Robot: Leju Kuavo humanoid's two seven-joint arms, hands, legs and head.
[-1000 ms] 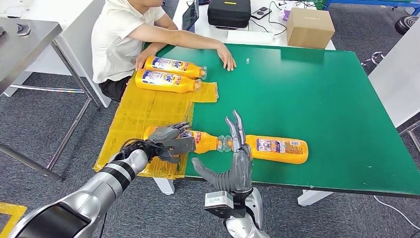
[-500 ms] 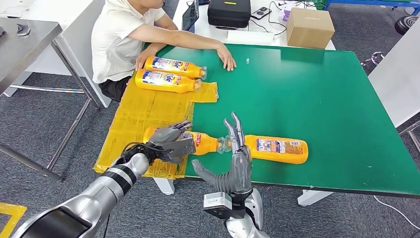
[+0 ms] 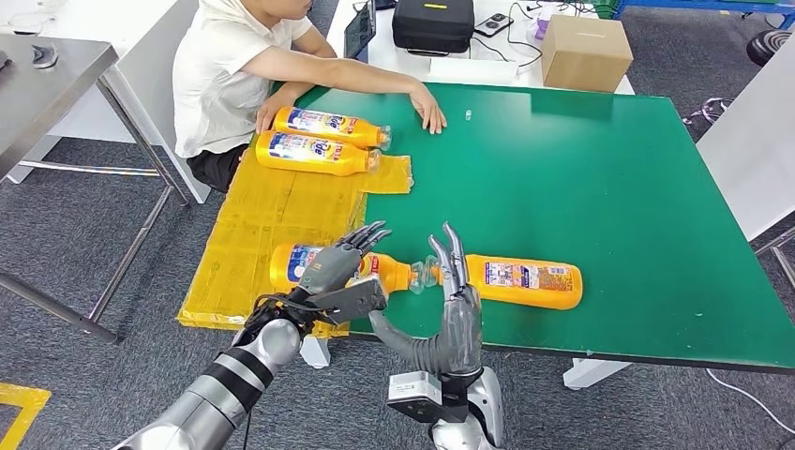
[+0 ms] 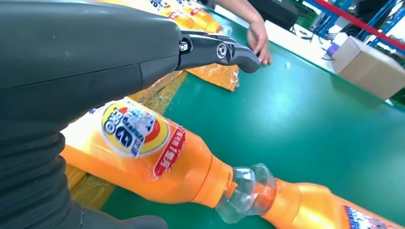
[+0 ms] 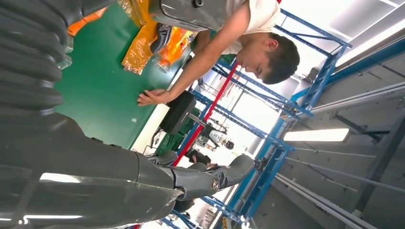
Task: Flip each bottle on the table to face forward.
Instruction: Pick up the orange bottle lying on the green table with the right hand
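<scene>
Two orange bottles lie cap to cap near the table's front edge. The left bottle (image 3: 300, 264) (image 4: 143, 157) shows its round blue and orange label; the right bottle (image 3: 525, 280) shows a printed panel. My left hand (image 3: 339, 274) hovers just above the left bottle with its fingers spread and nothing in them. My right hand (image 3: 455, 309) stands upright with fingers apart beside the two caps, its fingertips (image 3: 452, 246) pointing up, high above the bottles. Two more orange bottles (image 3: 323, 122) (image 3: 314, 153) lie at the far left with labels up, next to a person.
A seated person in a white shirt rests a hand (image 3: 431, 112) on the green table (image 3: 600, 197). Crinkled yellow plastic (image 3: 272, 202) covers the table's left side. A cardboard box (image 3: 586, 52) and black case (image 3: 433, 23) sit on the white table behind.
My left hand has risen higher above the left bottle, its fingers still open. The bottle's front label now faces up. My right hand stays in place.
</scene>
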